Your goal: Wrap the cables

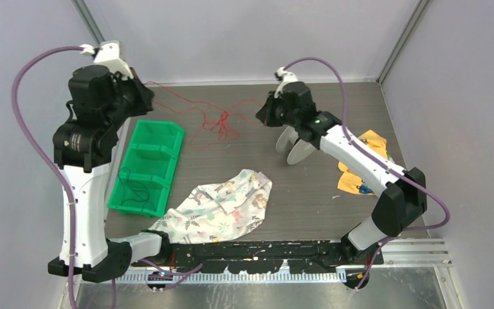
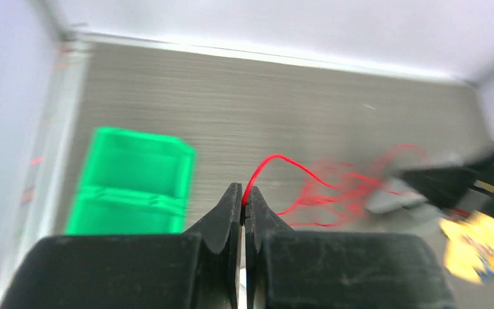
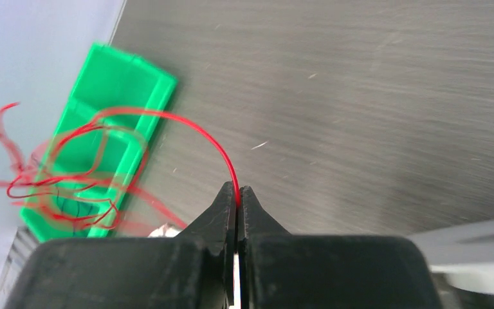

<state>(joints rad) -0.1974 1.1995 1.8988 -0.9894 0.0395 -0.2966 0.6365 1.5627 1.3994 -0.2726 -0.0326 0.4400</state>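
Seen from above, two robot arms reached over a dark wood-grain table (image 1: pixel 321 212). A very thin red wire (image 1: pixel 217 123) stretched between them across the far half of the table, bunching into a loose tangle near the middle; whether the tangle touched the tabletop could not be told. The left gripper (image 2: pixel 242 198) was fully closed, pinching the wire at the very tips of its jaws, and the strand arched up from there toward the tangle. The right gripper (image 3: pixel 238 193) was closed just as tightly on another part of the same wire (its wrist camera showed the strand curving away in a wide loop). A green three-compartment bin (image 1: pixel 146 167) sat on the left side of the table beside the left arm, with a thin dark wire (image 1: pixel 135 188) lying in its nearest compartment. A crumpled patterned cloth (image 1: pixel 222 203) lay near the front centre. A yellow cloth (image 1: pixel 360 177) lay on the right, partly hidden by the right arm.
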